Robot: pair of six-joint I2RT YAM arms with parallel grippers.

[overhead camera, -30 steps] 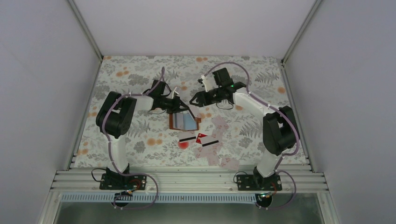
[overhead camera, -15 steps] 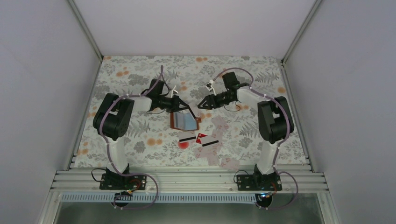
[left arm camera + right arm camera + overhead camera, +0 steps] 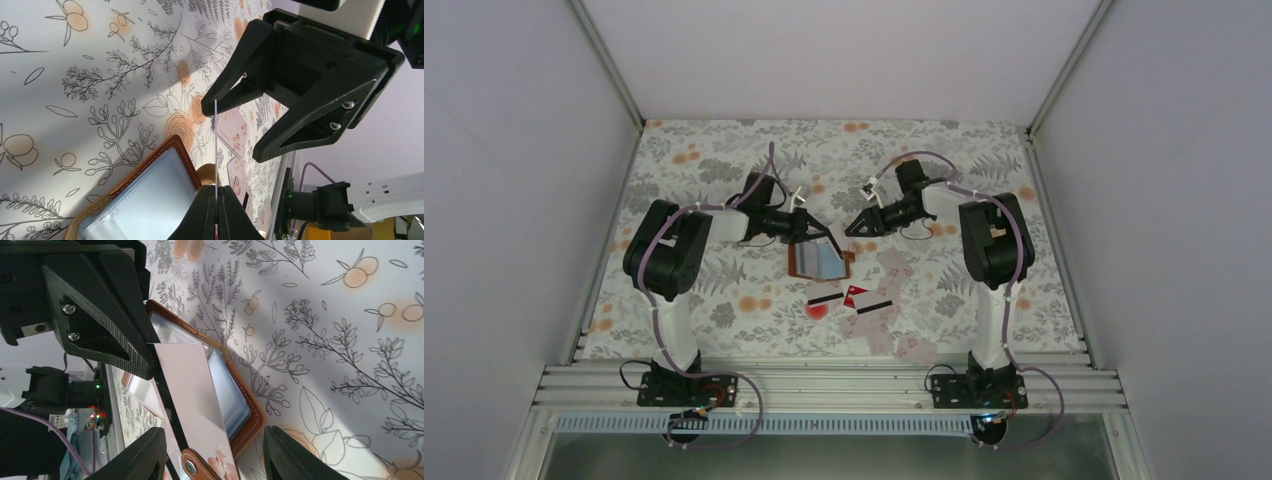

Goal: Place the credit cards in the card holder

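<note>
the matte floral-print desk (image 3: 724,160) carries everything. in the last second the right arm has folded its elbow inward. its right gripper (image 3: 856,226), spread, faces the left gripper (image 3: 816,230), which pinches a thin, stiff pale-pink card (image 3: 192,390) on edge above the open stitched brown leather card holder (image 3: 820,262). insertion looks close. other credit cards (image 3: 864,305) lie flat nearby.

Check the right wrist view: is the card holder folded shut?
No, the card holder lies open on the table, its inner pockets showing behind the credit card that the left pincer holds.
</note>
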